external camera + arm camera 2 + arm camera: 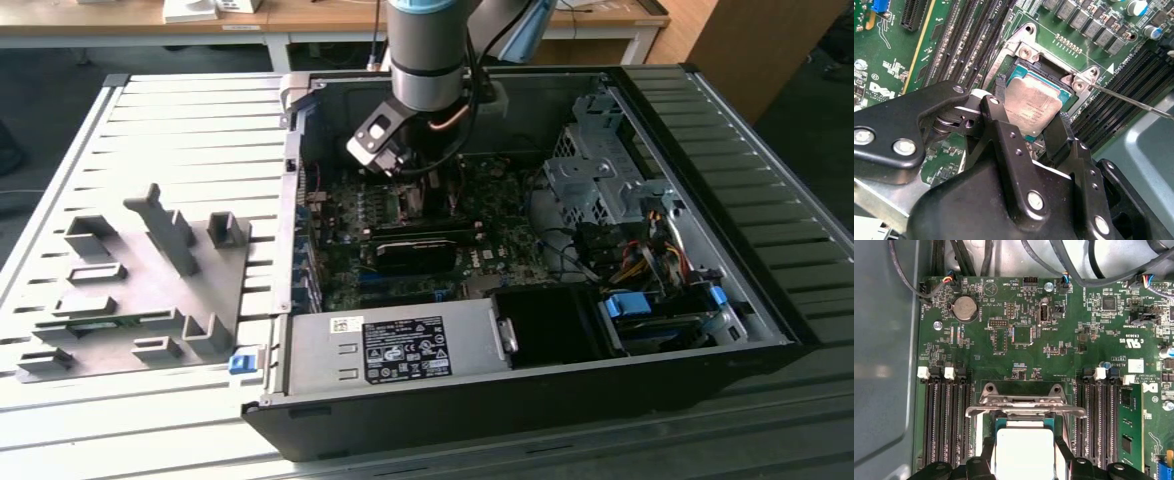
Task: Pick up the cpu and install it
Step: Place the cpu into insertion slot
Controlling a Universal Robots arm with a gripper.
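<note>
Well inside the open case (534, 410), the arm (427, 60) hangs over the green board (1019, 340), and its hand (1032, 100) is narrowed onto the cpu (1034, 107). In both wrist views the two black fingers (1004, 140) sit against opposite edges of the chip, one on each side, so the hand has hold of it. The cpu's silver top faces up and it is roughly level. It lies within the metal frame of the socket (1026, 50); whether it is fully seated or held just above the contacts cannot be told. A thin lever (1134, 100) sticks out from the socket's corner, over the nearby slots. Rows of black slots (946, 420) run along both sides of the socket. In the exterior view the case lies on its side on a slatted bench (187, 130), and a grey fixture (147, 270) rests on the bench just beside the case, on the exterior view's left.
</note>
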